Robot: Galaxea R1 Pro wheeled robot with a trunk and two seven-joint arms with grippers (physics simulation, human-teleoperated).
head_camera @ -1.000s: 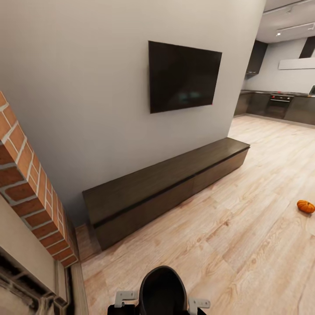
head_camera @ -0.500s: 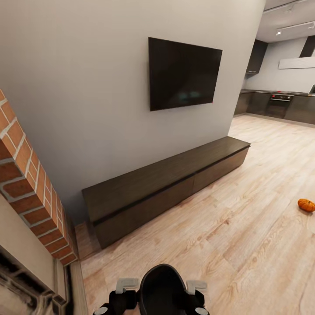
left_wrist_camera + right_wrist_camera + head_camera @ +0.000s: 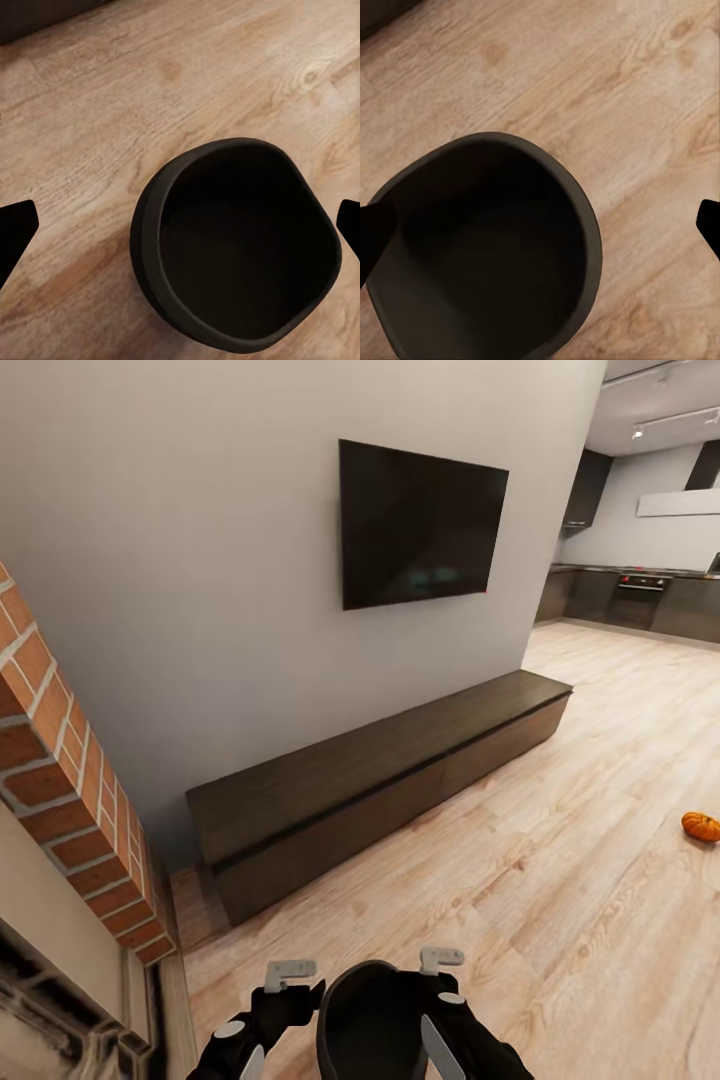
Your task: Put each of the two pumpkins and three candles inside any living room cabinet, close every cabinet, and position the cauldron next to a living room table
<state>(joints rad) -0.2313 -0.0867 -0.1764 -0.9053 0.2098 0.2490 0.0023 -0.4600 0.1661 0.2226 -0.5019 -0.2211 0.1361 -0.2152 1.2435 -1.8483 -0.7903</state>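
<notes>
A living room with a pale wood-plank floor and an off-white wall. A long, low, dark-brown wooden cabinet runs along the base of that wall, its drawer fronts all shut. Above it hangs a black flat television. A red-brick fireplace corner stands at the near left. In the far right background are the grey kitchen units.

A black, round, open-topped cauldron sits on the floor directly in front of the robot, near the cabinet but apart from it. The left wrist view looks down into its dark hollow, as does the right wrist view.

The left gripper hovers by the cauldron's left rim and the right gripper by its right rim. Both have their fingers spread wide and grasp nothing.

One small, round, ribbed orange pumpkin lies on the floor far to the right, well apart from the cabinet and the cauldron.
</notes>
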